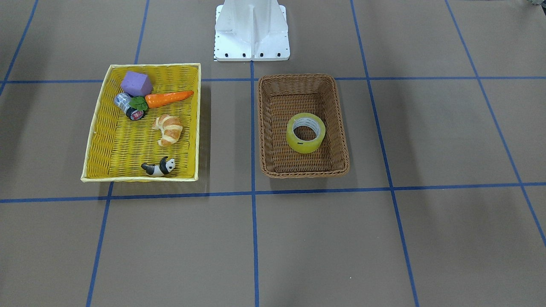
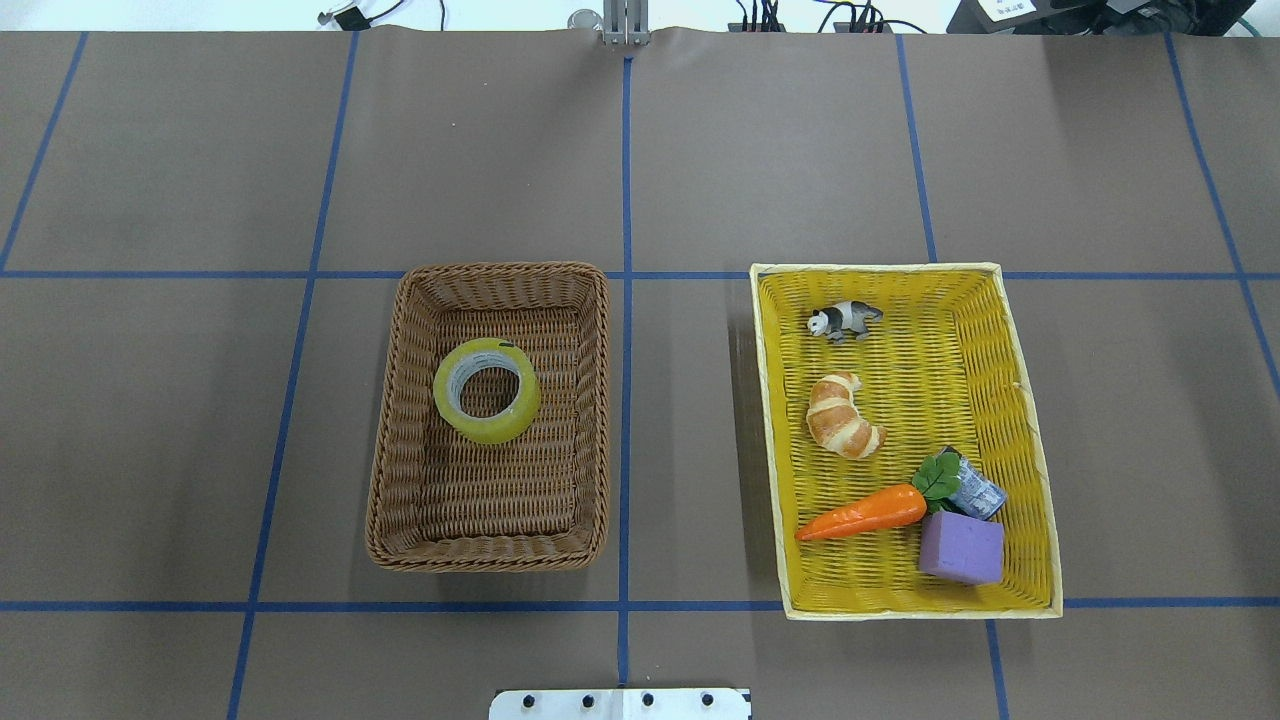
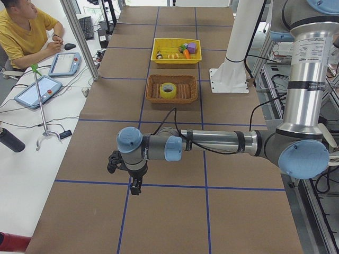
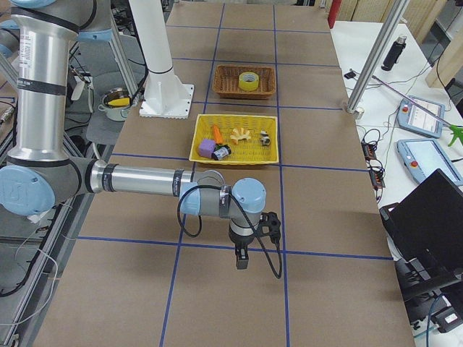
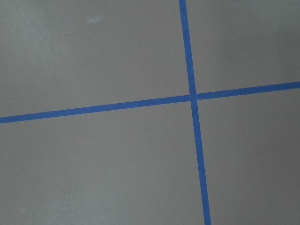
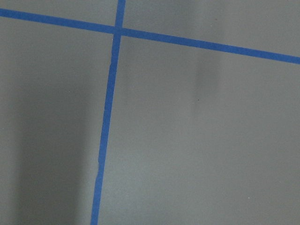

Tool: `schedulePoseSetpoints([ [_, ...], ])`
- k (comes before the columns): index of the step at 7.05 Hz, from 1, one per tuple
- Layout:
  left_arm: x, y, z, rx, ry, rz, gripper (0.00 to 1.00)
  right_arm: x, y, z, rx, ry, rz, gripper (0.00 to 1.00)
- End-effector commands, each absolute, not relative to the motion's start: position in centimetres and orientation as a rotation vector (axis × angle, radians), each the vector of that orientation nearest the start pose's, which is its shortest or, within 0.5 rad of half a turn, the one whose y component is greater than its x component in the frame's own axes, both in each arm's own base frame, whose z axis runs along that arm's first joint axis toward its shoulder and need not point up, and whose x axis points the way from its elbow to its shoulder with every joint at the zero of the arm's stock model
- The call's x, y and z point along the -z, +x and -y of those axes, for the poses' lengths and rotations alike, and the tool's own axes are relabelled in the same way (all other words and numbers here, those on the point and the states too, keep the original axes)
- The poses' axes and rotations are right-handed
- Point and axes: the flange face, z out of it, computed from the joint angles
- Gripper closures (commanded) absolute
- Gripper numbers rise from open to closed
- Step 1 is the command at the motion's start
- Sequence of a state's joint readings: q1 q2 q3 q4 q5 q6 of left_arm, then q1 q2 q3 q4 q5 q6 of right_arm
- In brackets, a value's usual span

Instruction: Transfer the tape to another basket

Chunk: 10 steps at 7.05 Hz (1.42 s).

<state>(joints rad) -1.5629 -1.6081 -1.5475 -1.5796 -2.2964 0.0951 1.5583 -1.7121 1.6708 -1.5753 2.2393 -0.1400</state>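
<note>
The yellow tape roll (image 2: 487, 390) lies flat inside the dark brown wicker basket (image 2: 500, 270), and shows in the front view too (image 1: 306, 132). The bright yellow basket (image 2: 920, 610) stands beside it, apart. Neither gripper shows in the overhead or front view. My left gripper (image 3: 136, 186) hangs over the mat far from both baskets, seen only in the left side view. My right gripper (image 4: 241, 260) hangs over the mat at the other end, seen only in the right side view. I cannot tell whether either is open or shut. Both wrist views show only brown mat with blue lines.
The yellow basket holds a purple block (image 2: 960, 548), a carrot (image 2: 860, 512), a croissant (image 2: 843, 415), a panda toy (image 2: 845, 319) and a sushi-roll toy (image 2: 975, 493). The white robot base (image 1: 251, 30) stands behind the baskets. An operator (image 3: 24, 32) sits at a side table with pendants.
</note>
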Motion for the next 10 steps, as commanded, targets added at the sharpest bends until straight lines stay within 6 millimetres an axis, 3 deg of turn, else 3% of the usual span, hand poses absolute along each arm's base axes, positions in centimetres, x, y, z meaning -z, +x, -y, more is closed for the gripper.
schedulePoseSetpoints([
  [1,-65.42,-6.33,50.96,-0.106,0.052,-0.724,0.00,-68.00,6.75,43.05,0.122,0.001,0.672,0.00],
  [10,-65.16,-6.67,51.05,-0.107,0.061,-0.679,0.00,-67.26,6.24,43.45,0.119,0.009,0.728,0.00],
])
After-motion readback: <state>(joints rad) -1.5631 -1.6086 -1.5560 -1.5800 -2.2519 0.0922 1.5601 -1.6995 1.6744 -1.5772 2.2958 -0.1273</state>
